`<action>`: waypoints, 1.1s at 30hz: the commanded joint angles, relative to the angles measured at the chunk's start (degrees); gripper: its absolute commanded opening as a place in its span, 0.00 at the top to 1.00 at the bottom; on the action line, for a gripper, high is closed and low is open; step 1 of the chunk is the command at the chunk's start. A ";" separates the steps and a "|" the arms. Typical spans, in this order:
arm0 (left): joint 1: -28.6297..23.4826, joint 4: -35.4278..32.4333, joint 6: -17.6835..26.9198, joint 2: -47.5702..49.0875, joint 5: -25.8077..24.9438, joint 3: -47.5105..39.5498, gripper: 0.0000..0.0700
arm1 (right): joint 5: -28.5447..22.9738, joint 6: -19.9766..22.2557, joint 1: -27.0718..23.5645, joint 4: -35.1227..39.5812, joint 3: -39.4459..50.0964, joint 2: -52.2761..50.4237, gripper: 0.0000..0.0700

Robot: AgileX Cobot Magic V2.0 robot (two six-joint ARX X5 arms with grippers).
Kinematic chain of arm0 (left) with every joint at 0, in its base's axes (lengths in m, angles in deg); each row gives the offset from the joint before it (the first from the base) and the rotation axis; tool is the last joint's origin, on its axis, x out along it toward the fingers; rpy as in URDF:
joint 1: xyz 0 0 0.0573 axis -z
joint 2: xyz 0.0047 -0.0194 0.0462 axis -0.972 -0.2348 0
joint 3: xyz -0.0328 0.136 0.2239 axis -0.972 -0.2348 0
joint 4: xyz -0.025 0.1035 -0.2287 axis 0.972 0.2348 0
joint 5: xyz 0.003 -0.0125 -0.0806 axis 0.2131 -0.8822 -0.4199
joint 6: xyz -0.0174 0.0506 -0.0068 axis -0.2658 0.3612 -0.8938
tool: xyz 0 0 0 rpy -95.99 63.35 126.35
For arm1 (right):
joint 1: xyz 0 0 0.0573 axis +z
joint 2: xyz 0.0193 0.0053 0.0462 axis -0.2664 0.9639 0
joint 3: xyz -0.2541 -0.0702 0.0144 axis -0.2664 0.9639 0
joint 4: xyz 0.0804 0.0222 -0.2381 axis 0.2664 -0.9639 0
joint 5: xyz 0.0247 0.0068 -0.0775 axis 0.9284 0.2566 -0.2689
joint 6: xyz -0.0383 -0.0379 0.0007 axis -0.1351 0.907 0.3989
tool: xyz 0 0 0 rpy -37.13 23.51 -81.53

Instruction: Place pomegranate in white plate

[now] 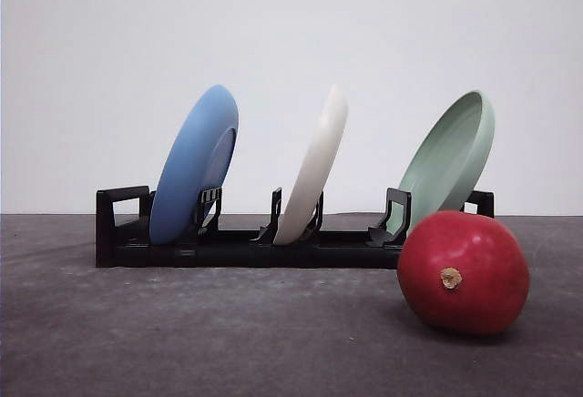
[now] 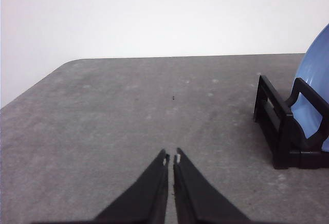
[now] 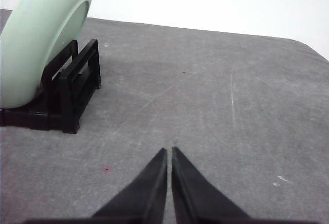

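Note:
A glossy red pomegranate (image 1: 464, 273) lies on the grey table at the front right, its tan calyx nub facing the camera. Behind it a black rack (image 1: 246, 247) holds three plates on edge, and the white plate (image 1: 314, 166) stands in the middle slot, leaning right. My left gripper (image 2: 171, 158) is shut over bare table, with the rack's left end off to its side. My right gripper (image 3: 169, 151) is shut too, empty, near the rack's right end.
A blue plate (image 1: 193, 165) stands in the rack's left slot and a pale green plate (image 1: 451, 162) in the right slot, just behind the pomegranate. The green plate (image 3: 43, 39) and the rack end (image 3: 72, 88) sit close to my right gripper. A white wall rises behind the table.

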 commanded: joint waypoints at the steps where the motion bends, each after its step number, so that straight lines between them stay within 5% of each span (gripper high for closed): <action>1: -0.11 -0.50 0.42 0.09 -0.07 -0.52 1.00 | 0.02 -0.55 0.02 0.66 0.24 -0.17 0.99; 8: -0.11 -0.57 0.20 0.07 -0.09 -0.52 1.00 | 0.26 -2.94 0.07 2.81 0.24 -0.17 0.99; 15: -0.09 -3.21 -10.90 0.07 -0.07 -0.50 1.00 | 0.58 -13.47 0.09 3.14 -0.27 -0.17 0.99; 20: 0.31 -2.95 -14.71 -0.61 -1.37 3.60 1.00 | 0.40 -17.98 0.09 -1.21 -6.44 1.92 0.99; 28: 1.60 5.18 -17.64 -10.61 -13.67 19.88 1.00 | 7.81 -20.06 0.09 -10.08 -28.40 15.37 0.99; 33: 1.84 12.12 -13.83 -21.89 -24.59 33.48 1.00 | 17.32 -15.18 0.09 -20.13 -45.17 26.98 0.99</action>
